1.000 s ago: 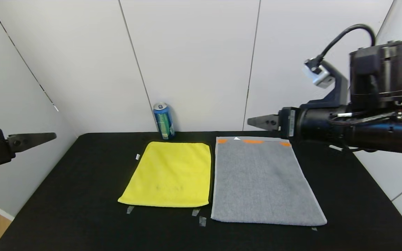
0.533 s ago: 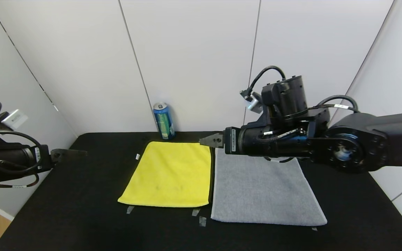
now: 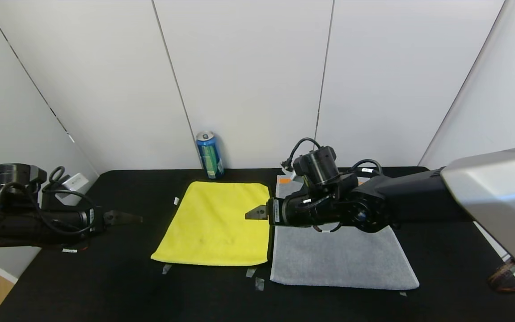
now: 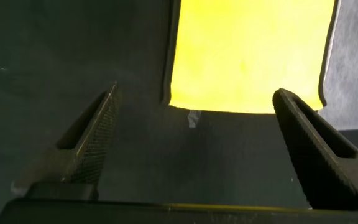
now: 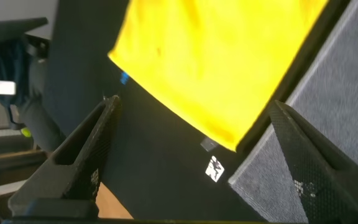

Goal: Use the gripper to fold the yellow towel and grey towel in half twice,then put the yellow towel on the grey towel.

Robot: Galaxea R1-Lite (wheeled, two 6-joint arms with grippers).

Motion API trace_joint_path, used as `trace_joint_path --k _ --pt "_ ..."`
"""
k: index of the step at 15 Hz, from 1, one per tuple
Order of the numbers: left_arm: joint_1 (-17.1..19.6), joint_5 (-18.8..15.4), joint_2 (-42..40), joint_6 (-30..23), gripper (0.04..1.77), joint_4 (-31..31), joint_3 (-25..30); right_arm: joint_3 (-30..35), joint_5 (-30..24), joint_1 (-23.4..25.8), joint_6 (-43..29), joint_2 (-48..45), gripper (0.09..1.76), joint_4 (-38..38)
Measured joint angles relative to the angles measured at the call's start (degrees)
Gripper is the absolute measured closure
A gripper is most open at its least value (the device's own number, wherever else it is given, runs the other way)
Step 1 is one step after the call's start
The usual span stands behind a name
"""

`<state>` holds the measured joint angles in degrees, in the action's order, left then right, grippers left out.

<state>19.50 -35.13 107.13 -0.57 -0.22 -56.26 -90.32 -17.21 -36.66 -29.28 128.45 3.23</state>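
Observation:
The yellow towel [image 3: 219,223] lies flat and unfolded on the black table [image 3: 105,277]. The grey towel [image 3: 338,259] lies flat just right of it; my right arm hides much of its far end, where a bit of orange band [image 3: 284,180] shows. My right gripper [image 3: 255,213] is open and empty, low over the yellow towel's right edge. My left gripper [image 3: 125,218] is open and empty, over bare table left of the yellow towel. The left wrist view shows the yellow towel [image 4: 247,50] beyond my left gripper [image 4: 196,91]. The right wrist view shows yellow towel [image 5: 216,56] and grey towel [image 5: 328,130] past my right gripper [image 5: 194,102].
A blue drink can [image 3: 209,154] stands at the table's back edge behind the yellow towel. Small tape marks [image 3: 166,268] [image 3: 259,283] lie on the table near the towels' front corners. White wall panels close the back and sides.
Both arms have come down and inward. My right gripper moved left and down from the grey towel's far end to the yellow towel's right edge. My left gripper moved right toward the yellow towel.

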Motion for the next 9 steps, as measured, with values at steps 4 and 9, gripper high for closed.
trace_joint_path --k 4,9 --pt "-2.0 -0.4 5.0 1.4 0.09 0.0 -0.2 0.1 -0.2 0.0 -1.3 3.4 0.14 -0.7" --pt "-2.6 -0.5 9.1 4.8 0.09 0.0 -0.2 0.5 -2.9 -0.5 -3.8 4.1 0.14 -0.5"
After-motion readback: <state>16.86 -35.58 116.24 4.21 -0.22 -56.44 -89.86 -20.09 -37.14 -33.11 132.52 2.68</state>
